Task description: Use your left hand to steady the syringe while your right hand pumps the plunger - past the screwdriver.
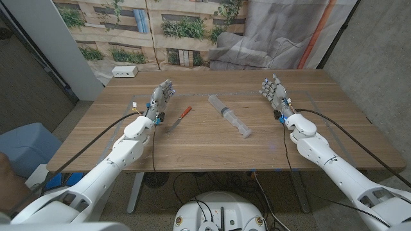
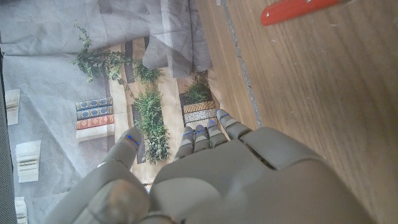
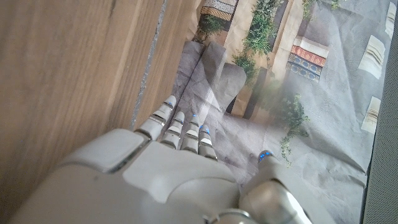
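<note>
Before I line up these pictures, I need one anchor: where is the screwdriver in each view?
Head view: screwdriver lies on the table, between the left robot hand and the syringe.
Left wrist view: its red handle at the edge.
Right wrist view: not in it.
Shared landmark: the plant-print backdrop.

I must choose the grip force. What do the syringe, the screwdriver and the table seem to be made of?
Syringe: probably clear plastic; the wood shows through its barrel. Screwdriver: red, smooth handle, likely plastic, with a grey shaft that looks like metal. Table: wood or wood veneer, matte, with visible grain.
</note>
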Controlling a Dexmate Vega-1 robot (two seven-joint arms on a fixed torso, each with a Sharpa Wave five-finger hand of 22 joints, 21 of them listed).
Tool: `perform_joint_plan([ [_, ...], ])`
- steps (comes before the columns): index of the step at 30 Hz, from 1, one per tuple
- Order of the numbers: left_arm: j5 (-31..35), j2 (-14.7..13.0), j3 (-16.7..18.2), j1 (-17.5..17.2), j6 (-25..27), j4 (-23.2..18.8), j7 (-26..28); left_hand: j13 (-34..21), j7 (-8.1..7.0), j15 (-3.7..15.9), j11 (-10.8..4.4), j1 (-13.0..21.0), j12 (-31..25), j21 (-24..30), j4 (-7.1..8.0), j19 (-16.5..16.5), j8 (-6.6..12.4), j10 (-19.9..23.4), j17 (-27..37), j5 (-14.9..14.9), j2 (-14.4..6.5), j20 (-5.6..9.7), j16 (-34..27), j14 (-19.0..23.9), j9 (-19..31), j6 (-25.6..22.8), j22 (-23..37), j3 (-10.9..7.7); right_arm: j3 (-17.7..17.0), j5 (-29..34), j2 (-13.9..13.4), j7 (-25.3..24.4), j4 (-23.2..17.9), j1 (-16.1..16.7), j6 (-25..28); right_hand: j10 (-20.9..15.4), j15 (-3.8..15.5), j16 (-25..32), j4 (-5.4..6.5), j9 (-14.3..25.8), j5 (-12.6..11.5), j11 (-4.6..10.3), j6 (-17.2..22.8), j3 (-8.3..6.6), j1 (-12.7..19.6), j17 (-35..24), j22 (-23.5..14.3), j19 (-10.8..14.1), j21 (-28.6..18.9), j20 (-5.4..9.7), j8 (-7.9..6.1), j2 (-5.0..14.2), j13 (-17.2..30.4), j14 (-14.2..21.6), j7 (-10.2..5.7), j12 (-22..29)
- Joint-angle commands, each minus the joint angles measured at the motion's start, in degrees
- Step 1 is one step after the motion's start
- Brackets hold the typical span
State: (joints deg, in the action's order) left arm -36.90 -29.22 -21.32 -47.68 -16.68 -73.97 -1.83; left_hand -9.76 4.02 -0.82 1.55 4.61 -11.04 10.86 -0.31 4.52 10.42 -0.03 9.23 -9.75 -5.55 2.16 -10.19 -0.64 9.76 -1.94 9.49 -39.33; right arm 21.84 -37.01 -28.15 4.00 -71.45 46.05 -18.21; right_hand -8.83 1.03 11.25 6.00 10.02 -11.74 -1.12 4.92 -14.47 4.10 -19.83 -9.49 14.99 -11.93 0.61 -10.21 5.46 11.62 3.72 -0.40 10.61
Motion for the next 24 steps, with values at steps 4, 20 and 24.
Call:
perform_joint_plan([
  [4,2.1,-3.8,-0.5,-1.9,3.9,-7.4,2.2,-0.3,-0.23,0.18,-0.35,0.5,-0.5,0.4,-0.8,0.8,0.3,0.9,0.2,-0.2,-3.2,1.28,-0.2,0.7,0.1,-0.5,0.1,-0.28,0.9,1.1,-0.1,2.9,1.0,-0.8,-2.3,-0.4,0.07,0.3,0.02,0.1,-0.3,0.08,0.5,0.0,0.2,0.0,-0.2,0.5,-0.1,-0.09,-0.32,0.84,0.2,0.3,-0.11,0.3],
  [20,5.3,-8.2,-1.5,-0.8,8.0,-12.3,1.2,-0.3,-2.22,1.29,-2.21,3.1,-0.4,0.0,-5.01,1.3,0.59,1.8,0.2,-0.7,-2.7,1.65,0.0,1.2,0.2,-2.2,0.0,-1.42,1.6,2.6,-0.6,1.8,-0.5,-0.2,-2.2,-0.3,0.13,0.3,-0.06,0.1,-0.4,0.22,0.6,0.02,0.0,0.4,-0.2,0.5,0.1,-0.07,-0.41,0.56,0.0,0.2,-0.28,0.3],
  [24,6.2,-9.5,-2.4,0.6,10.7,-13.4,0.2,-0.3,-2.62,1.84,-2.56,4.2,-0.3,-0.1,-6.6,1.4,0.61,2.0,0.2,-0.9,-2.5,1.78,0.0,1.3,0.1,-2.5,0.0,-1.82,1.6,3.5,-1.2,0.8,-1.6,0.4,-2.1,-0.1,0.1,0.2,-0.17,0.1,-0.5,0.16,0.4,-0.03,0.0,0.5,-0.2,0.5,0.2,-0.08,-0.34,0.49,-0.1,0.3,-0.25,0.2],
])
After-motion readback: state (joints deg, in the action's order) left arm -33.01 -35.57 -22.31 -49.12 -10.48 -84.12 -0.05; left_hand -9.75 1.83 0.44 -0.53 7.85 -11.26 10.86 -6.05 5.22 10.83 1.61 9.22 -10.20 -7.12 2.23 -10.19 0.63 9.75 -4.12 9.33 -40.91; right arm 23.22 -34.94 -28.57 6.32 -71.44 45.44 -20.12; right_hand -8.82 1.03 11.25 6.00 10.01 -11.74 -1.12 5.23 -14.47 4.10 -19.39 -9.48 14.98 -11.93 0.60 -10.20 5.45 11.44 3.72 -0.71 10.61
